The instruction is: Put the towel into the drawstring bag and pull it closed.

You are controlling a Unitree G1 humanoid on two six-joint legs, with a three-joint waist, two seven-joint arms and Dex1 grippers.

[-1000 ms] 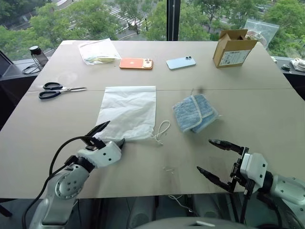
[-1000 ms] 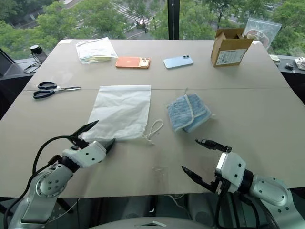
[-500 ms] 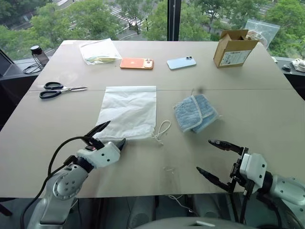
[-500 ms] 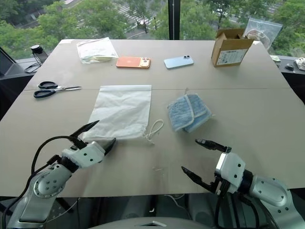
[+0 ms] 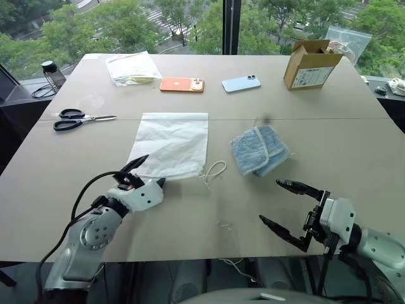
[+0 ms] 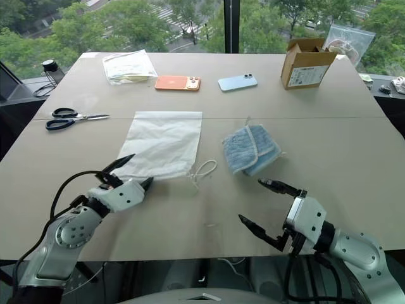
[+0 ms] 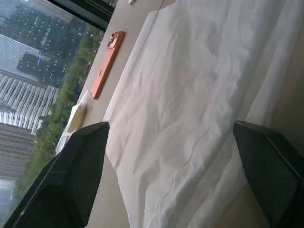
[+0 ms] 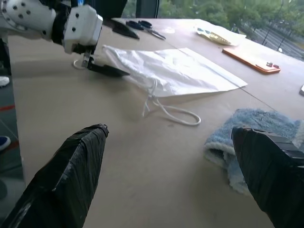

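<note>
**Bag flat on table, left gripper at its near edge**

The bag is seen lying flat on the table, its cords trailing from the near right corner. The left gripper is held at the bag's near left corner, its fingers parted with the bag's edge between them; whether the cloth is touched cannot be told. In the left wrist view the bag is seen spread ahead between the two fingers. The towel is laid folded to the right of the bag, apart from it, just beyond the cords. The right gripper is held above the table near its front edge, fingers spread wide and empty, with the towel ahead of it and slightly to its left, well clear of the fingertips.
</note>
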